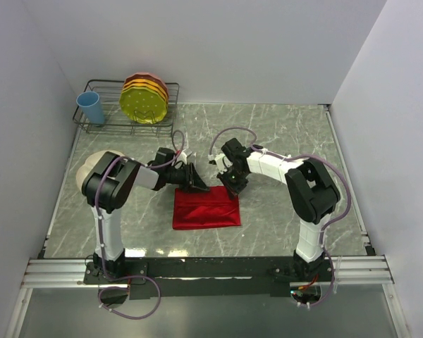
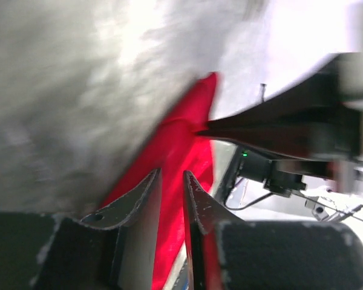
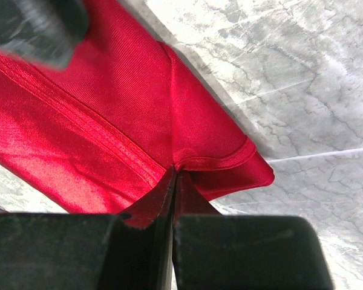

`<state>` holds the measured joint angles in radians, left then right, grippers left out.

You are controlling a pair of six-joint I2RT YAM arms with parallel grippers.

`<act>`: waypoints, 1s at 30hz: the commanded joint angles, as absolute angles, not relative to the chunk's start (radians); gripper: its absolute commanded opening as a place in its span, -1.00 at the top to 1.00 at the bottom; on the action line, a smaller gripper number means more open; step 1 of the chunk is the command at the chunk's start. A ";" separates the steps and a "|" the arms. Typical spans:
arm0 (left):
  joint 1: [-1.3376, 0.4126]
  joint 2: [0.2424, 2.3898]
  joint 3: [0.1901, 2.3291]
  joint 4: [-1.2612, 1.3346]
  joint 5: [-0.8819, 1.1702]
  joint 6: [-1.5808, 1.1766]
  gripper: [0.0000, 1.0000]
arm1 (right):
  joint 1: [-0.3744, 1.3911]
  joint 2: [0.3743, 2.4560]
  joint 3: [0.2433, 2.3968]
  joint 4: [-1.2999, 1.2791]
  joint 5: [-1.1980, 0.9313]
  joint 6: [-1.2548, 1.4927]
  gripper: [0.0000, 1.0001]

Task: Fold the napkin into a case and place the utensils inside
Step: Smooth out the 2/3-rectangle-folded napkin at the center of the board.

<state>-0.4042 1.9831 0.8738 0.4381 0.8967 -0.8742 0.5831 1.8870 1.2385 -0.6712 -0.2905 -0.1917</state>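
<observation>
Grey marble table (image 1: 282,134), red napkin (image 1: 206,211), dish rack (image 1: 102,116)

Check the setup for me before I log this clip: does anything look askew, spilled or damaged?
Nothing stands out. The red napkin lies folded in a neat rectangle on the marble table, both claws at its far edge; the right claw pinches a corner.

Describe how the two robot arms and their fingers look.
Both arms have white links with bulky black joints; the left arm and right arm each rise from a white post on a metal rail. Thin pale lilac cables loop along them. The fingers are flat, dark, tapering blades on black blocks.
</observation>
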 commanded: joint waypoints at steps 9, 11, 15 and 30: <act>-0.258 1.958 0.761 0.353 1.000 -0.709 0.20 | 0.591 1.888 1.166 -0.638 -0.235 -0.199 1.00; -0.247 1.925 0.767 0.324 1.041 -0.671 0.21 | 0.591 1.881 1.161 -0.634 -0.238 -0.202 1.00; -0.285 1.832 0.796 0.363 1.032 -0.717 0.31 | 0.591 1.858 1.163 -0.634 -0.252 -0.199 1.00; -0.480 2.036 0.994 0.566 0.858 -1.008 0.80 | 0.591 1.767 1.143 -0.611 -0.276 -0.198 1.00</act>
